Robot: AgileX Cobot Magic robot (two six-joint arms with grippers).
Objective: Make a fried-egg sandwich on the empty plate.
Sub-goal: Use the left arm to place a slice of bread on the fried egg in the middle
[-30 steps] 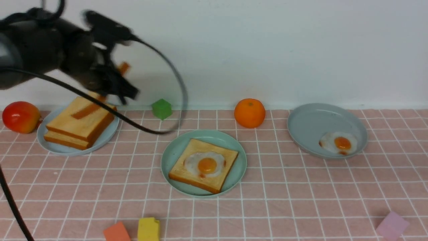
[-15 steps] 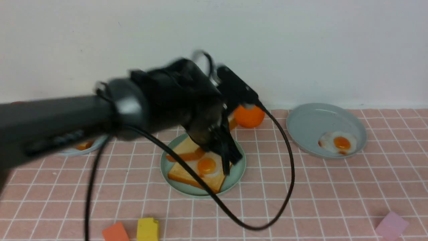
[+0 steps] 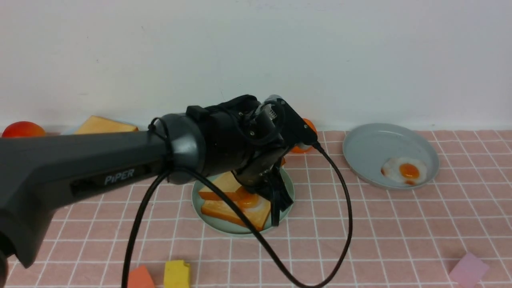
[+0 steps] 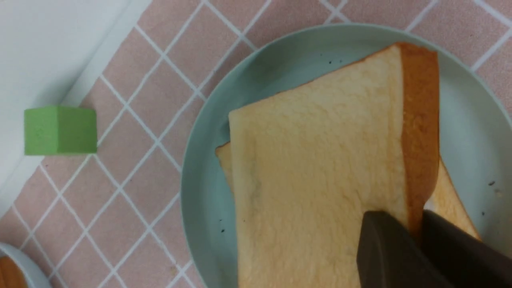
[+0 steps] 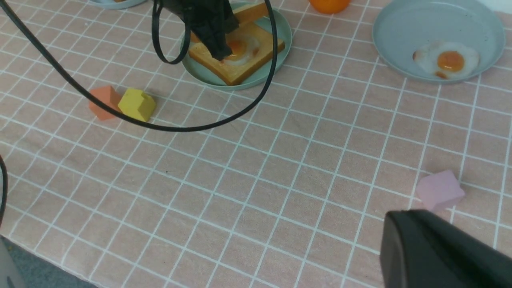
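The mint-green plate (image 3: 207, 216) sits mid-table and carries a toast slice (image 3: 224, 211) with a fried egg (image 3: 251, 201) on top. My left gripper (image 3: 277, 204) hovers over it, shut on the crust edge of a second toast slice (image 3: 219, 187), which hangs tilted over the egg. In the left wrist view this held toast (image 4: 320, 160) covers most of the plate (image 4: 200, 180), and the dark fingers (image 4: 384, 248) pinch its orange crust. In the right wrist view, my right gripper (image 5: 396, 228) stays shut and empty above the cloth, far from the plate (image 5: 208, 80).
A grey-blue plate (image 3: 372, 148) at the right holds another fried egg (image 3: 404, 170). An orange (image 3: 309, 127) shows behind my left arm. More toast (image 3: 105, 125) and a red fruit (image 3: 20, 129) lie at the far left. Yellow (image 3: 177, 274), orange (image 3: 140, 279), pink (image 3: 468, 270) and green (image 4: 60, 130) blocks dot the cloth.
My left arm swung from the left grey-blue plate across to the mint-green plate, carrying a toast slice, and lowered it over the egg. The right gripper stayed put.
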